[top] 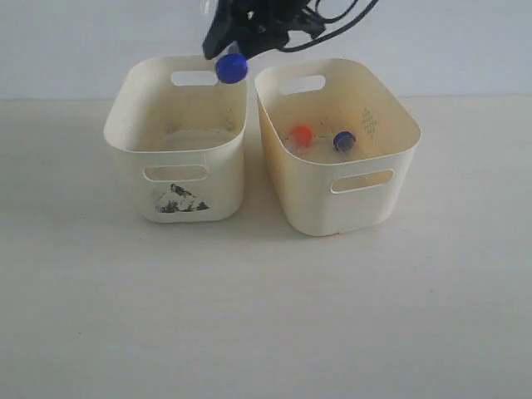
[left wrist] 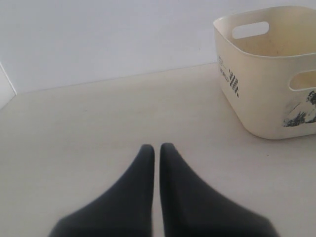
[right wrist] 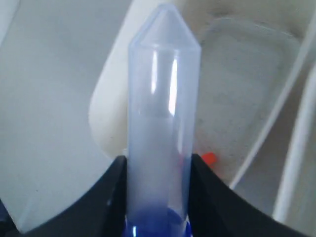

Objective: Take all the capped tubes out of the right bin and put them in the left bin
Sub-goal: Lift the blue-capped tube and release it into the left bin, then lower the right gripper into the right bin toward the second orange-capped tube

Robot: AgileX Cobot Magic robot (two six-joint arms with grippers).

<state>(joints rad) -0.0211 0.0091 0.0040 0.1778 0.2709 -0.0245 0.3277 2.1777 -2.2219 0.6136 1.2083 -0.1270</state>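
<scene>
My right gripper is shut on a clear tube with a dark blue cap. It hangs over the far right rim of the left bin, the tub with the black patchy mark. In the right wrist view the tube stands between the black fingers. The plain right bin holds an orange-red capped tube and a blue capped tube. My left gripper is shut on nothing, low over the table. It is out of the exterior view.
The two bins stand side by side, almost touching, on a pale table. The left wrist view shows the left bin some way off from the left gripper. An orange-red cap shows in a bin below the right gripper.
</scene>
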